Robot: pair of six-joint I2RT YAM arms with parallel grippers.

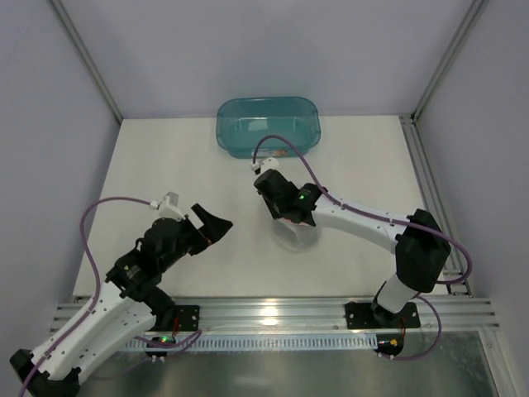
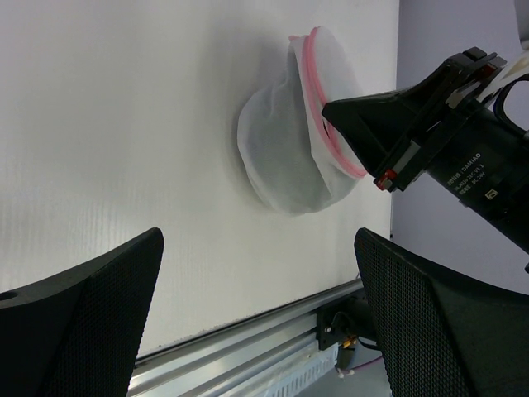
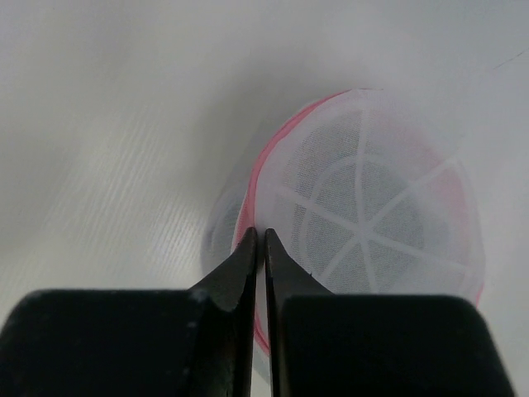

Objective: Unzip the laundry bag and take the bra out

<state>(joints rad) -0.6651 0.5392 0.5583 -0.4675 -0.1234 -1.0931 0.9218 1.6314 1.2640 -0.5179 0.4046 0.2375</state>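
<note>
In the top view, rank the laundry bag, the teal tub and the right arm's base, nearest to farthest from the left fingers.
1. laundry bag, right of the left gripper, mid-table.
2. teal tub, far edge, centre.
3. right arm's base, near edge, right.

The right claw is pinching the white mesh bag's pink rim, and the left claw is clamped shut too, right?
No: the left gripper is open, fingers spread wide, as the left wrist view shows. The right gripper does pinch the pink rim of the laundry bag.

Bright, even light washes the worktop (image 1: 207,165); glare glints off the rail (image 1: 273,313) at its near edge. The right hand (image 3: 258,235) looks sharp.
</note>
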